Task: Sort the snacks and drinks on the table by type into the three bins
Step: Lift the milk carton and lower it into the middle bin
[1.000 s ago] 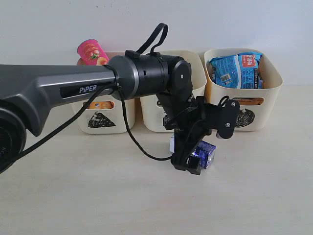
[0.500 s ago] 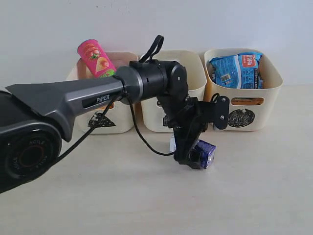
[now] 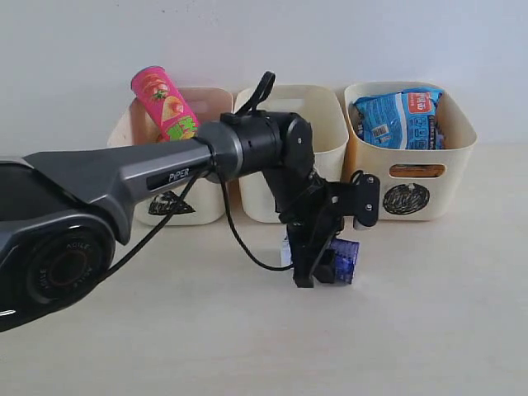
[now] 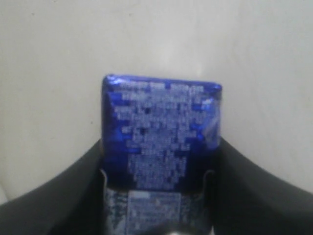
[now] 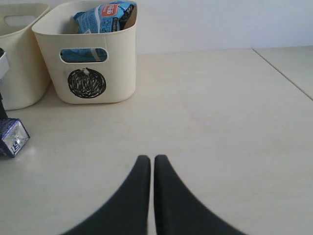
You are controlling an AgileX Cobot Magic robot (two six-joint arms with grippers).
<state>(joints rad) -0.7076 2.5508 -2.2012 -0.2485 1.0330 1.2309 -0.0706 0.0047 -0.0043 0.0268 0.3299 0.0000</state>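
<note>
- Currently, item in hand: dark purple carton (image 4: 161,122), lying on its side on the table (image 3: 412,330), just in front of the middle bin (image 3: 330,103) and not yet lifted.
- Tool, left: left gripper (image 3: 316,268) set down over the carton. Its fingers (image 4: 73,196) lie against both side faces, so we read it as clamped on the carton (how firmly, we cannot tell).
- Tool, right: right gripper (image 5: 149,164), fingers together, nothing between them, hanging over bare table well apart from the work.
- Stock already binned: pink tube (image 3: 161,99) leaning out of the triangle bin (image 3: 206,210); blue packet (image 3: 400,115) in the circle bin (image 3: 462,157). We judge the middle bin to be the drinks' place; its mark is hidden behind the arm.
- Handling note: we would keep the squeeze light, since a carton may dent, and square across the flat sides. We would raise it straight up until it clears the bin's front rim, carry it back, and let go low inside. The cable (image 3: 239,239) looping under the arm needs watching near the rim.
- Change against the frame a second ago: the fingers then stood wide either side of the carton and have since drawn in. The wrist has dropped lower, the forearm has swung down and uncovered the pink tube, and the carton has kept its spot.
</note>
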